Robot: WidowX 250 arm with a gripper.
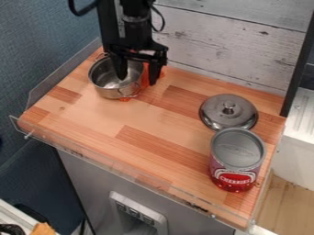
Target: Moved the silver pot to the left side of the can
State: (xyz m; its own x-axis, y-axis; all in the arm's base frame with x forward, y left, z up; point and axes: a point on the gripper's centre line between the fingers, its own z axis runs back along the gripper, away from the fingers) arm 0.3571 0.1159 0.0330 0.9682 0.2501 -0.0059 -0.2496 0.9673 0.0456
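Note:
At the upper left of the counter, the gripper point(137, 81) hangs over the silver pot point(109, 93), its fingers apart. One finger comes down inside the pot's opening and the other is outside, to the right of its rim. The pot stands upright without a lid, a loop handle facing front right. Far from it, near the counter's right front corner, stands the can point(237, 158), upright, with a grey top and a red and white label.
A silver lid with a knob point(227, 111) lies just behind the can. Something orange point(145, 79) is partly hidden behind the pot and gripper. A clear low guard point(116, 163) runs along the wooden counter's front edge; a whitewashed plank wall point(233, 50) rises behind.

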